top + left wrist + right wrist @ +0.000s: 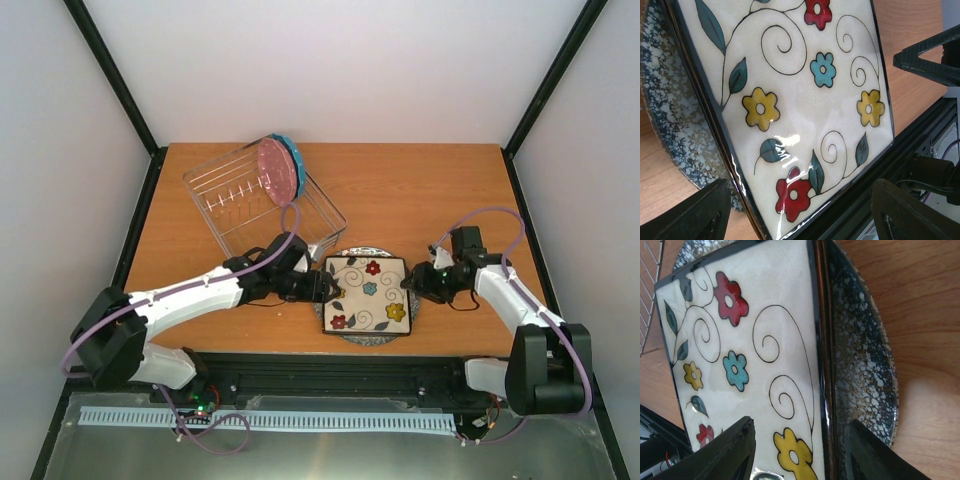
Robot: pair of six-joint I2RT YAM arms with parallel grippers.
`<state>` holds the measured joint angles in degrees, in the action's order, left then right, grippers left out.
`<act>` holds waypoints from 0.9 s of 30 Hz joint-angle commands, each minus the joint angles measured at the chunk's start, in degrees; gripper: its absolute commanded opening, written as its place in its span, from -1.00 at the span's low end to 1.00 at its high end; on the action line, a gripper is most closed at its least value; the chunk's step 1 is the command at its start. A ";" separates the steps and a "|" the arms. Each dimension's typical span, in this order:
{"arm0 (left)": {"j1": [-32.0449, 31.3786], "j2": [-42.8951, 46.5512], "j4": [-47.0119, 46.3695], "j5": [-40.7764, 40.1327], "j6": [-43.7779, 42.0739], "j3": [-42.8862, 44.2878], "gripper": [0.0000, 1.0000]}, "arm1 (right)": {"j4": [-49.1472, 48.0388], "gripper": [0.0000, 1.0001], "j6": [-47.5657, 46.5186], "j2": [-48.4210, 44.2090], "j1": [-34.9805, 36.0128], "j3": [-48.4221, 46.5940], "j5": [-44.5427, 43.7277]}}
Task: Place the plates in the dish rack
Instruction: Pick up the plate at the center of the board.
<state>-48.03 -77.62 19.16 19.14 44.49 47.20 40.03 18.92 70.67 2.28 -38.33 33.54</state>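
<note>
A square cream plate (368, 293) with coloured flowers and a dark rim lies on a round grey speckled plate (362, 251) at the table's front middle. My left gripper (326, 287) is open at the square plate's left edge; its fingers are above the middle of that edge, with the grey plate (670, 110) below. My right gripper (410, 283) is open astride the right rim: one finger (725, 450) is over the cream plate (755, 340), the other over the grey plate (865, 365). A blue plate (282, 168) stands on edge in the wire dish rack (240, 205).
The rack sits at the back left, its near corner close to my left wrist; its wires show in the right wrist view (650, 290). A black rail (330, 365) runs along the table's front edge, just below the plates. Bare wood lies at the back right.
</note>
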 commanded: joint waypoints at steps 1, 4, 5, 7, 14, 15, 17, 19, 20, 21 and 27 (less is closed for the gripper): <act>-0.57 -1.51 -2.21 0.48 -1.51 1.03 0.55 | -1.52 -0.02 0.72 1.14 0.84 0.99 -0.56; -0.53 -2.66 -3.21 0.67 -1.92 0.90 0.55 | -2.11 -0.02 0.94 2.16 1.50 1.30 -0.79; -0.55 -3.11 -3.49 0.73 -2.16 0.91 0.54 | -2.27 -0.02 0.95 2.38 1.76 1.38 -0.86; -0.57 -3.92 -3.95 0.75 -2.33 1.12 0.55 | -2.49 -0.02 1.03 2.62 2.24 1.41 -0.91; -0.57 -5.89 -6.63 1.82 -2.21 1.45 0.54 | -2.16 -0.22 1.12 2.20 3.09 1.19 -0.99; -0.52 -6.31 -6.89 2.10 -2.21 1.54 0.54 | -2.19 -0.26 1.14 2.12 3.08 1.20 -0.96; -0.56 -7.00 -7.03 2.28 -2.30 1.54 0.54 | -2.25 -0.27 1.12 2.36 3.24 1.29 -0.89; -0.56 -7.69 -7.04 2.52 -2.51 1.62 0.54 | -2.44 -0.27 1.05 3.06 3.49 1.32 -1.00; -0.56 -8.00 -7.07 2.69 -2.55 1.73 0.54 | -2.54 -0.27 1.06 3.33 3.63 1.32 -1.02; -0.57 -8.31 -7.03 2.82 -2.68 1.87 0.54 | -2.64 -0.27 1.06 3.55 3.69 1.32 -1.05; -0.56 -8.85 -8.96 2.92 -2.92 1.89 0.53 | -2.97 -0.27 1.01 5.05 4.20 1.35 -1.19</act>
<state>-48.03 -86.32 12.78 21.32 42.94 47.20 37.98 19.94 74.85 5.69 -37.39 32.34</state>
